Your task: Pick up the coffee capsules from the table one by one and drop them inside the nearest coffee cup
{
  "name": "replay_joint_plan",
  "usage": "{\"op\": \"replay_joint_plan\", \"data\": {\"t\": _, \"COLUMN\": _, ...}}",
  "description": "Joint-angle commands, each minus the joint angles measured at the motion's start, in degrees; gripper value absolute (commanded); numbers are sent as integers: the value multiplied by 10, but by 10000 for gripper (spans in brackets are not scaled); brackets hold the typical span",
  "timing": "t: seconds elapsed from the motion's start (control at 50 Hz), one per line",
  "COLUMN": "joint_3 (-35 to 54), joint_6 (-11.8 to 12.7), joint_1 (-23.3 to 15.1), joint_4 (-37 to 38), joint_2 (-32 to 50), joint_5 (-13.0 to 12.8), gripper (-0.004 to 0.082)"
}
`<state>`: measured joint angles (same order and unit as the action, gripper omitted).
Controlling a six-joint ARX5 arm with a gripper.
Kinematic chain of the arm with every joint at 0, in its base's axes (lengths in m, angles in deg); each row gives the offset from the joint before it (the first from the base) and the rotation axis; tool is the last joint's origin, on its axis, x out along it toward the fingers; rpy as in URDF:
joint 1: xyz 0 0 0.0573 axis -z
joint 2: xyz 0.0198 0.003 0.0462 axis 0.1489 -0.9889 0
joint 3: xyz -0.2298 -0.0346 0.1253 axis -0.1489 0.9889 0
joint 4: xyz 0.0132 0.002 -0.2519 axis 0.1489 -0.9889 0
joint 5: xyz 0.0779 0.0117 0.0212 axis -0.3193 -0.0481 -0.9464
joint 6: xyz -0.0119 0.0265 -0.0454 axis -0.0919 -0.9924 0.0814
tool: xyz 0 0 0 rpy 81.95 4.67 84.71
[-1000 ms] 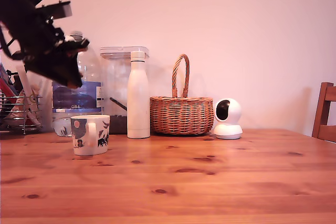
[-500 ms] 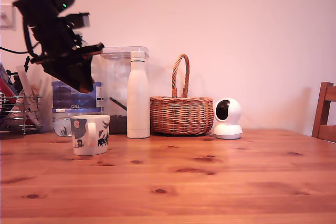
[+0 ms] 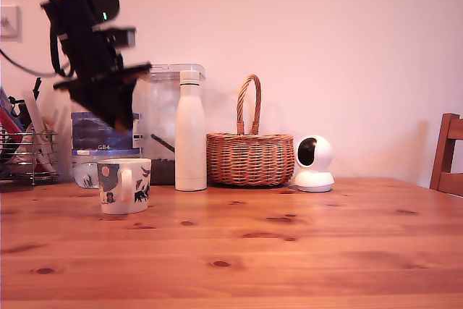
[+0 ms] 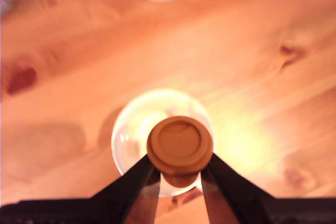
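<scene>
In the wrist view the jaws pinch a brown coffee capsule (image 4: 180, 145) at lower centre; directly beyond it lies the coffee cup's (image 4: 131, 129) open mouth. In the exterior view's left, the gripper (image 3: 119, 117) hangs above the cup on the worktop (image 3: 289, 251); release looks due.

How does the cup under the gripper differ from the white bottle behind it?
The coffee cup is short, handled, open-topped and printed with dark leaves; the white bottle is tall, slim, plain and capped. The cup stands nearer the camera, below the gripper holding a brown capsule. Both are white and upright.
</scene>
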<state>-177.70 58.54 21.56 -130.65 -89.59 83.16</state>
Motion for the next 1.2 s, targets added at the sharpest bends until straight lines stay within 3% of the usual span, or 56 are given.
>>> {"op": "replay_joint_plan", "data": {"t": 0.0, "joint_3": -2, "joint_6": -7, "joint_1": 2, "joint_4": -4, "joint_2": -24, "joint_5": -5, "gripper": 148}}
{"op": "replay_joint_plan", "data": {"t": 0.82, "joint_3": -2, "joint_6": -24, "joint_1": 2, "joint_4": -8, "joint_2": -36, "joint_5": -12, "gripper": 154}}
{"op": "replay_joint_plan", "data": {"t": 0.94, "joint_3": -2, "joint_6": -24, "joint_1": 2, "joint_4": -1, "joint_2": -36, "joint_5": -12, "gripper": 286}}
{"op": "replay_joint_plan", "data": {"t": 1.06, "joint_3": -2, "joint_6": -29, "joint_1": 2, "joint_4": 15, "joint_2": -36, "joint_5": -15, "gripper": 542}}
{"op": "replay_joint_plan", "data": {"t": 1.18, "joint_3": -2, "joint_6": -30, "joint_1": 2, "joint_4": 32, "joint_2": -36, "joint_5": -27, "gripper": 592}}
